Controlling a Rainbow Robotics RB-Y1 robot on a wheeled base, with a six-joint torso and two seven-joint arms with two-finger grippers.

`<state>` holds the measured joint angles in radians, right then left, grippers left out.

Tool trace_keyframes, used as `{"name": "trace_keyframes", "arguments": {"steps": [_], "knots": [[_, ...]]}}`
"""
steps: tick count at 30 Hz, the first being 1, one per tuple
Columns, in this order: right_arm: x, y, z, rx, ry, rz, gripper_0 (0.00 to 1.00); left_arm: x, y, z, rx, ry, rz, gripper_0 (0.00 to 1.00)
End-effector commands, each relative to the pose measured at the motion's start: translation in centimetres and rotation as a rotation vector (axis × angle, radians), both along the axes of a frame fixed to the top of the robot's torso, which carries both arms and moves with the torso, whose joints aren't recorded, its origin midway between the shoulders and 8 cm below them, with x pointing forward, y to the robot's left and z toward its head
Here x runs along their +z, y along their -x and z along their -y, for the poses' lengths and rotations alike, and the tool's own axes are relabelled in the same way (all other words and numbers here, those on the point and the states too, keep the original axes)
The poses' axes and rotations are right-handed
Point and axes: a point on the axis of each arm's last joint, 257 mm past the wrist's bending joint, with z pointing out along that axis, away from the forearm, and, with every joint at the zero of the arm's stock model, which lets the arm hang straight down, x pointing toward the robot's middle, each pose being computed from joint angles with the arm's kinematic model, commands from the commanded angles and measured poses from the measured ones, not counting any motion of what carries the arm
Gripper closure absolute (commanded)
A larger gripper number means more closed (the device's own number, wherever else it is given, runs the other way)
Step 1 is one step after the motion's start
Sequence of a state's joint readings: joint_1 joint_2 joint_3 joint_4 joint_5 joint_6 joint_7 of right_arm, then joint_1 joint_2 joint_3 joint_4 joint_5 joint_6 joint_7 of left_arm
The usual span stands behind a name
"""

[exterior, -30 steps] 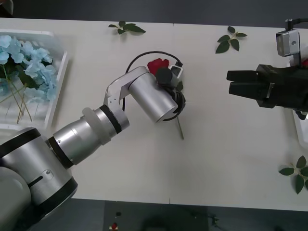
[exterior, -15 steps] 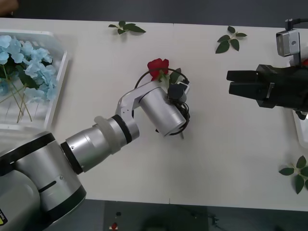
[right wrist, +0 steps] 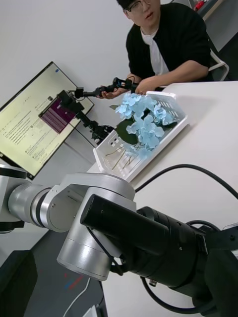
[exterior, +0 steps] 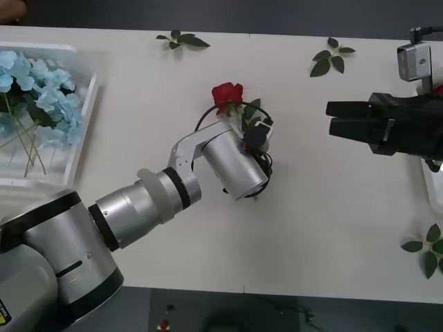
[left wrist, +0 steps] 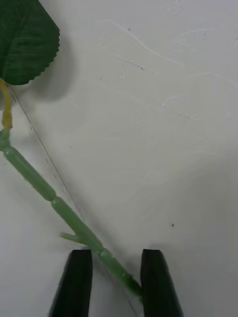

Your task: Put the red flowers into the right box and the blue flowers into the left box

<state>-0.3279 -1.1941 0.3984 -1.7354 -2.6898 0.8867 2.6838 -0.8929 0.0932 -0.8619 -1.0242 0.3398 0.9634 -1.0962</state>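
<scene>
Your left gripper (left wrist: pixel 113 282) is at mid-bench, its jaws closing on the green stem of a red rose (exterior: pixel 228 95); the wrist view shows the stem running between the two black fingers (left wrist: pixel 74 282) and lying against one of them. The bloom shows just beyond the arm's wrist in the front view. Whether the rose is clear of the bench (exterior: pixel 332 207) I cannot tell.

Step in hand, by my judgement: the carry of a red flower to the right box (exterior: pixel 435 194), whose white rim shows at the bench's right edge.

Your right gripper (exterior: pixel 329 117) hangs above the bench, between the rose and that box; its jaws are wide open.

The next move calls for a crossing to the right. The right arm stands directly in that path, so you must either hand over or move it aside first.

Open room: the bench between the two arms is bare. Loose leaf sprigs (exterior: pixel 331 57) lie near the far edge and near the right front corner. The blue flowers (exterior: pixel 41 90) already rest in the left box (exterior: pixel 82 131), well apart from the work.
</scene>
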Motion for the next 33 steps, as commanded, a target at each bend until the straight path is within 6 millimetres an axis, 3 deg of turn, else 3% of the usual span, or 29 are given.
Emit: {"name": "trace_keyframes", "arguments": {"steps": [1, 8, 14, 22, 27, 33], "knots": [[1.6, 0.1, -0.4, 0.015, -0.009, 0.052, 0.0, 2.6, -1.4, 1.1, -0.044, -0.02, 0.069, 1.0], [1.7, 0.0, -0.3, 0.014, -0.009, 0.053, 0.0, 1.9, -2.3, -2.7, -0.014, -0.047, 0.074, 1.0], [1.7, 0.1, -0.4, 0.015, -0.01, 0.053, 0.0, 2.3, -1.9, -8.2, 0.001, -0.045, 0.099, 1.0], [1.7, 0.1, -0.4, 0.015, -0.01, 0.053, 0.0, 4.5, 1.8, -16.0, -0.004, -0.036, 0.103, 1.0], [1.7, 0.1, -0.4, 0.016, -0.01, 0.053, 0.0, 4.4, 4.8, -20.9, -0.01, -0.069, 0.111, 1.0], [1.7, 0.1, -0.4, 0.016, -0.009, 0.053, 0.0, 3.5, 8.1, -24.6, -0.003, -0.097, 0.1, 1.0]]}}
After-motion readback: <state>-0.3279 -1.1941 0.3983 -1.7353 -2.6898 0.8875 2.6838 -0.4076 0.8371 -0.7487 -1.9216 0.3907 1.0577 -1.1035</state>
